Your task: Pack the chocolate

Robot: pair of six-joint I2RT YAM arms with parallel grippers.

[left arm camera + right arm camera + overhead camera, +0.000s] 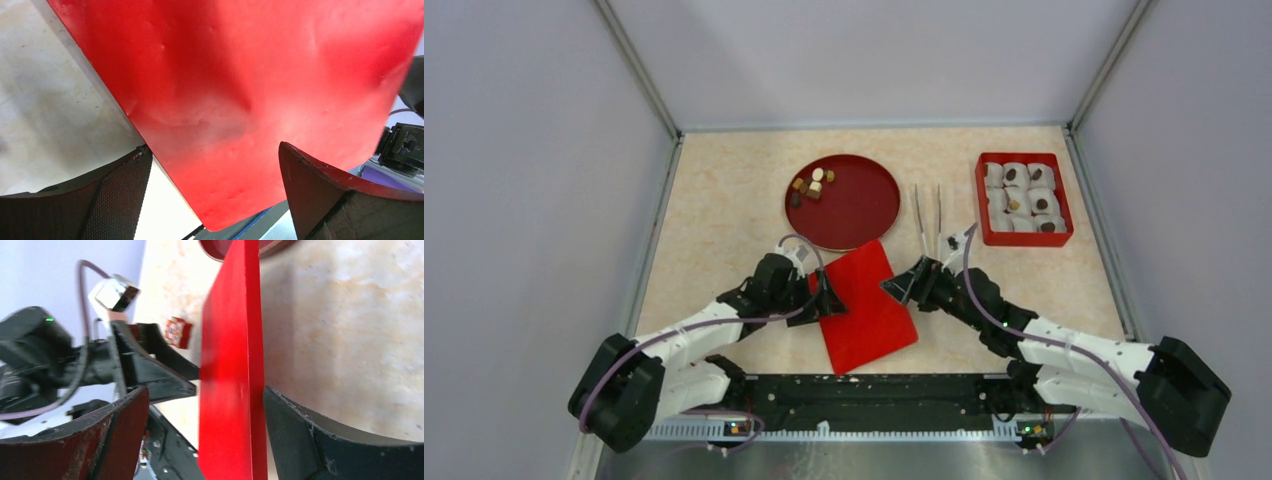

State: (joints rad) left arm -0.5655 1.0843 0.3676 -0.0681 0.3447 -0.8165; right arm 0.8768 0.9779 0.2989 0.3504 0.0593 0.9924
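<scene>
Left claw (pixel 828 297) and right claw (pixel 900 286) flank the lid (pixel 864 310) by the desk's (pixel 724 200) near edge.
Both gape wide and grip nothing; the lid's edge stands between the right claw's fingers (pixel 300 440).

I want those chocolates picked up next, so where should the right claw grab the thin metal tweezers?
Pinch the thin metal tweezers across both legs near mid-length, coming straight down from above. They lie flat, legs spreading at the far end and joined at the end nearest the right claw, so a squeeze there should close the tips.
</scene>
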